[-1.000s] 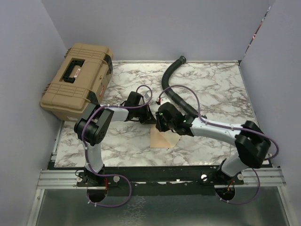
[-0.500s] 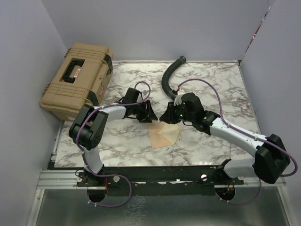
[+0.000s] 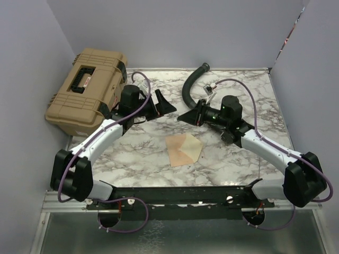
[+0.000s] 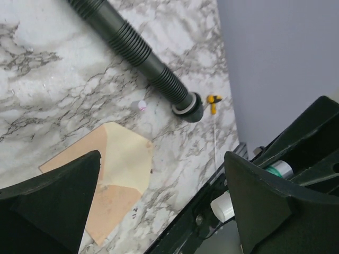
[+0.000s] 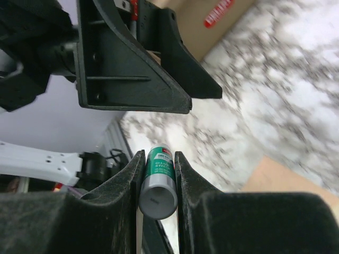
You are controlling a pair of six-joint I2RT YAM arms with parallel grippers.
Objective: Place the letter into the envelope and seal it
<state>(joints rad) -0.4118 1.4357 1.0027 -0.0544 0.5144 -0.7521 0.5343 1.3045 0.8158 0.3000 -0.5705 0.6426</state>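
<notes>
Currently the right gripper has its jaws clamped on a green-labelled glue stick. The left gripper has its jaws spread wide, holding nothing. The envelope lies flat on the table between both arms, flap open, near a black hose

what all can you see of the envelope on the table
The envelope is small, kraft-brown paper, lying flat on the marble table near its front middle. Its pointed triangular flap is open, showing a paler cream inside, and points toward the right arm's side. Only the table touches it: the left gripper and right gripper are both apart from it, farther back. What it holds cannot be seen.
</notes>
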